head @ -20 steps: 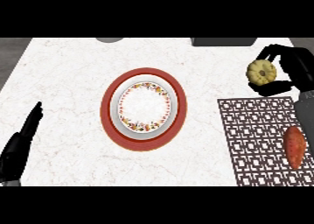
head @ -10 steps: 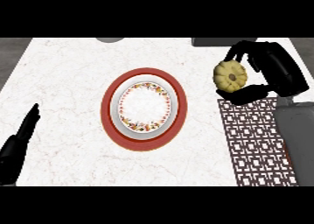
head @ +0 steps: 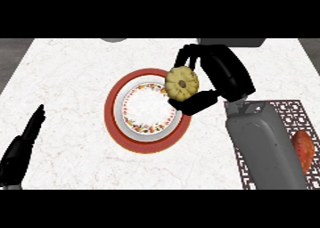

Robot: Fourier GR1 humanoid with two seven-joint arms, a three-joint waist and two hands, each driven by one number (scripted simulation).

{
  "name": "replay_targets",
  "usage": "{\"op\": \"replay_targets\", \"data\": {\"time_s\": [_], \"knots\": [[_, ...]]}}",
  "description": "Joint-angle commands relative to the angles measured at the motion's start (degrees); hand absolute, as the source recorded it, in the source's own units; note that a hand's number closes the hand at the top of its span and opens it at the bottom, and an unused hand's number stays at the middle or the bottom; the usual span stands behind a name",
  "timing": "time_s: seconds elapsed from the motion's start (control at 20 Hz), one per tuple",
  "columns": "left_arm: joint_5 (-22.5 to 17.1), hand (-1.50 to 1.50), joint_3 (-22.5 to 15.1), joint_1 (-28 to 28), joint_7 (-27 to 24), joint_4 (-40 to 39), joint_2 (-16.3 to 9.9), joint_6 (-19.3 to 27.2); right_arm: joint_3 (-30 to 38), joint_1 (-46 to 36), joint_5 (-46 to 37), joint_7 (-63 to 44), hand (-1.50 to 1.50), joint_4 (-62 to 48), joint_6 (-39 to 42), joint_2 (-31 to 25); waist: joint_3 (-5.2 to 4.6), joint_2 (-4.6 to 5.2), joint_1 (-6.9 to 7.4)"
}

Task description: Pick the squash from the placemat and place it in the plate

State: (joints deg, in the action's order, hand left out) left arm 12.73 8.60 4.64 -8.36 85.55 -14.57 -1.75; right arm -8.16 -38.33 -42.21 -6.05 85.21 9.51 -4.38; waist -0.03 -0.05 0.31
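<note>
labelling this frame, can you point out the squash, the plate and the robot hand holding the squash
squash (head: 182, 83), head view, on the middle of its pale ribbed face
plate (head: 144, 107), head view, on its bare white centre
right robot hand (head: 223, 75), head view, on the black palm behind the squash

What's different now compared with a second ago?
The right hand, curled round the squash, has carried it leftward from beyond the placemat to the plate's right rim; it has not let go. The forearm now covers part of the placemat beside the orange vegetable. The plate and the left hand, open at the lower left, have stayed put.
</note>
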Motion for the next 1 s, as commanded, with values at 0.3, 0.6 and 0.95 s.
{"op": "replay_targets", "data": {"time_s": [0.3, 0.6, 0.95], "knots": [[0.9, 0.00, 0.0, -0.9, 0.4, 0.4, 0.1, -0.2, -13.4, -11.5, 4.1, -8.6, 1.50, -22.5, -10.6, 4.3, 0.01, 0.32, 1.60], [1.3, 0.00, -0.4, -3.0, 1.0, -0.8, 0.5, -0.6, -19.0, -17.8, 13.9, -8.0, 1.50, -33.7, -14.5, 4.4, 0.01, 0.42, 1.77], [2.8, 0.00, -1.5, -5.4, -1.6, -4.4, 1.3, 0.0, -25.2, -16.3, 26.2, -10.1, -1.50, -43.0, -27.0, 4.4, -0.01, 0.96, 3.39]]}}
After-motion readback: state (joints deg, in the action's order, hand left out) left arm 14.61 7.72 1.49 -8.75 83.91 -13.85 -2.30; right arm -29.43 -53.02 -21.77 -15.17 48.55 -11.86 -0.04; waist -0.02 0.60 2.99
